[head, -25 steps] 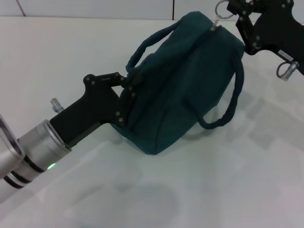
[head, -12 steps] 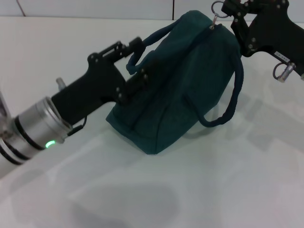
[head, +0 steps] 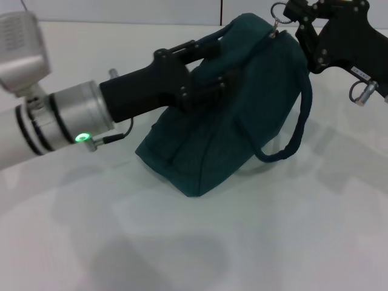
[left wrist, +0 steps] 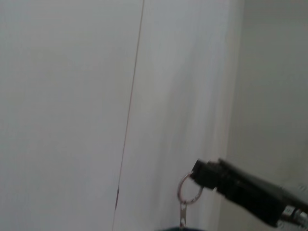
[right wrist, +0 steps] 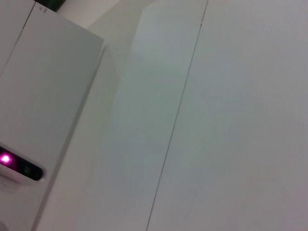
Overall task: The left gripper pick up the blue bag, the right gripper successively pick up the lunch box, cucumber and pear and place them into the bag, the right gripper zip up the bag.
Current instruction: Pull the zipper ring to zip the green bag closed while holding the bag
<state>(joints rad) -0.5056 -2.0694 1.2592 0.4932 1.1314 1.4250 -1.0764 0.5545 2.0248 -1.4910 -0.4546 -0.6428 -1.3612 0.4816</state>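
**Zip end: watch the pull slipping**

You are seeing the left gripper [head: 221, 91] reaching for a new hold on the blue bag [head: 242, 115]. At the bag's far end, the right gripper [head: 290, 13] is gripping the zipper ring [head: 278, 10]; a slanted tug risks slipping off. The contents are hidden, with the bag looking shut.

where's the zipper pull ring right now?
Head view: the zipper pull ring sits at the top far end of the blue bag, on the robot's right, at the tip of the right end effector. It also shows in the left wrist view.
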